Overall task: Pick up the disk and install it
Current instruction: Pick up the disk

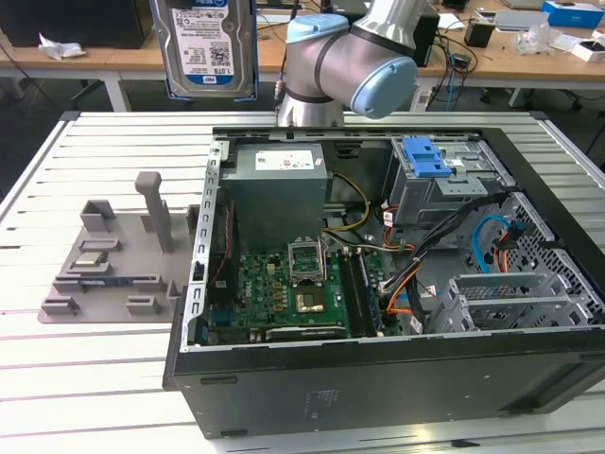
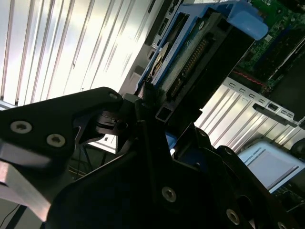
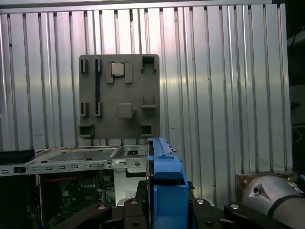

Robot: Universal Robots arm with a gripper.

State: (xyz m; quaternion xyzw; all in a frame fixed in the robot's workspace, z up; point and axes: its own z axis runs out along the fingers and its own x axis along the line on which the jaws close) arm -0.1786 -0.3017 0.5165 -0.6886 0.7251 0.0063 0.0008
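Clamping the disk (image 1: 208, 43) from both sides, the gripper (image 3: 164, 212) holds it on edge in the air above the far edge of the slatted metal table (image 1: 104, 378), beyond the far corner of the open computer case (image 1: 378, 388) on the exterior view's left. The pick-up looks done and the carry is the step in hand, with the install not yet made. The case takes up the table's half on the exterior view's right, and the robot arm (image 1: 359, 57) rises behind it. Inside lie the power supply (image 1: 279, 194), the motherboard (image 1: 274, 284) and, toward the case's far corner on the exterior view's right, a grey drive cage (image 1: 454, 189) topped by a blue latch (image 1: 425, 156), well apart from the disk. Seating the drive would likely call for squaring its blue side rail (image 3: 167, 176) to that cage while keeping clear of the loose cables. A grey fixture plate (image 1: 104, 270) lies near the table's edge on the exterior view's left. The disk's blue-and-white label (image 1: 208, 24) carries barcodes and print.
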